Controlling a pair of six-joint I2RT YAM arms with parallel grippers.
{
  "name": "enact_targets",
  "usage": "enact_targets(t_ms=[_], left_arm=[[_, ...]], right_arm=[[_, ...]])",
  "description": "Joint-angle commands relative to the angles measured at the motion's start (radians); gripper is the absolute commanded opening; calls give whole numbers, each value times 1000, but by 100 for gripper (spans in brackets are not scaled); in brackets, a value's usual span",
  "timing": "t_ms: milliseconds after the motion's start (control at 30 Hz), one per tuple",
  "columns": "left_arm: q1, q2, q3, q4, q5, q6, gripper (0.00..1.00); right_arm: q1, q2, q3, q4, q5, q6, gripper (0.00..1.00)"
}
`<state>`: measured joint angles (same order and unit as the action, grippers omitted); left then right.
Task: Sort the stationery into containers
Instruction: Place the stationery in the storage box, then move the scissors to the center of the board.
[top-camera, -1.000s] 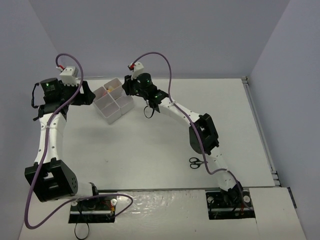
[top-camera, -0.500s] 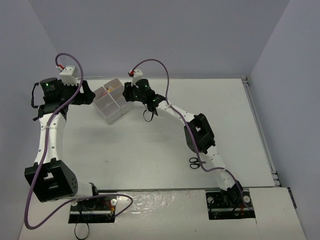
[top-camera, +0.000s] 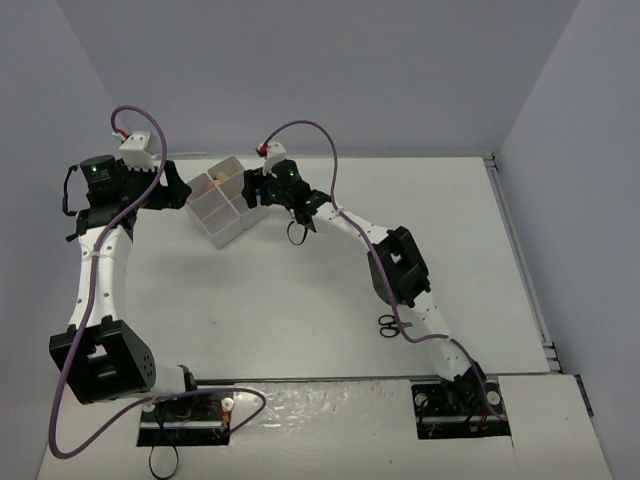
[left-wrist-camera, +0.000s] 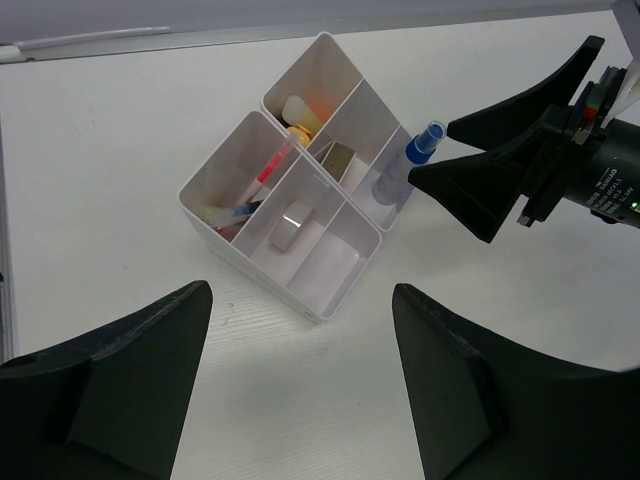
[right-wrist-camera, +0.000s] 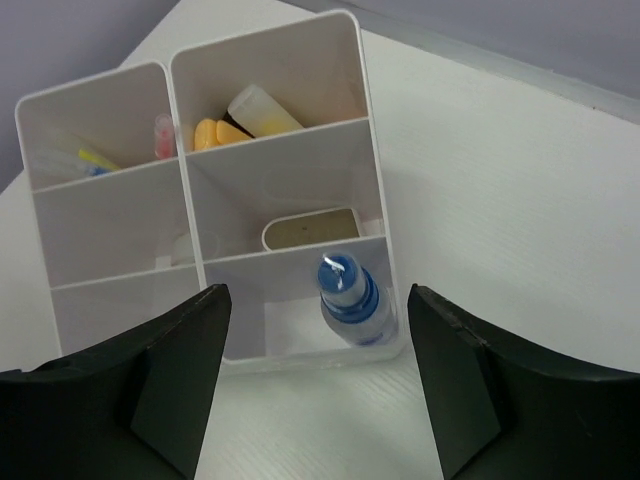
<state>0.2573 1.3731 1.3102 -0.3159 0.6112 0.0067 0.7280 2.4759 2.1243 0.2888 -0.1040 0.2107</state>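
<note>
The white six-compartment tray (top-camera: 222, 205) stands at the back left, between my two grippers. The blue-capped bottle (right-wrist-camera: 352, 298) leans in its near corner compartment; it also shows in the left wrist view (left-wrist-camera: 400, 172). My right gripper (right-wrist-camera: 318, 290) is open just above and in front of that compartment, touching nothing. My left gripper (left-wrist-camera: 300, 290) is open and empty over bare table at the tray's (left-wrist-camera: 330, 300) other side. Yellow highlighters (right-wrist-camera: 225, 130), pens (left-wrist-camera: 245, 200) and a tape roll (left-wrist-camera: 287, 228) lie in other compartments. Black-handled scissors (top-camera: 391, 324) lie on the table under the right arm.
The grey back wall runs close behind the tray. A metal rail (top-camera: 520, 250) lines the table's right edge. A cable loop (top-camera: 296, 225) hangs from the right arm near the tray.
My right gripper has moved down beside the tray's right side. The left arm has not moved.
</note>
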Motion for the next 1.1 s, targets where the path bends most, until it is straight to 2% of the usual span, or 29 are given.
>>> enact_targets(t_ms=[0,133,200,233,400,500,633,767,1067], left_arm=[[-1,-37,21,61,35,-14,70],[-1,-43,21,61,45,-18,70],[-1,-43,19,59,56,-27,70],[-2,-42,18,60,66,-33,70],[-4,-34,15,80,100,-68,70],[-5,-33,7,97,120,-86,70],[-7,-38,-1,107,135,-96,70],[-6,-43,-4,107,136,-96,70],[-7,-35,-5,121,148,-109,70]], right_arm=[[3,-262,-92,27,32,-39,70],[-20,-537,-293,-102,109,-38,71],[-45,-640,-420,-210,168,35,68],[-64,-720,-486,-300,183,82,64],[-149,-931,-830,-481,157,235,31],[-154,-1020,-963,-595,198,275,23],[-144,-1068,-1098,-690,200,337,21],[-118,-1096,-1228,-709,190,406,22],[-96,-1233,-1378,-712,206,548,20]])
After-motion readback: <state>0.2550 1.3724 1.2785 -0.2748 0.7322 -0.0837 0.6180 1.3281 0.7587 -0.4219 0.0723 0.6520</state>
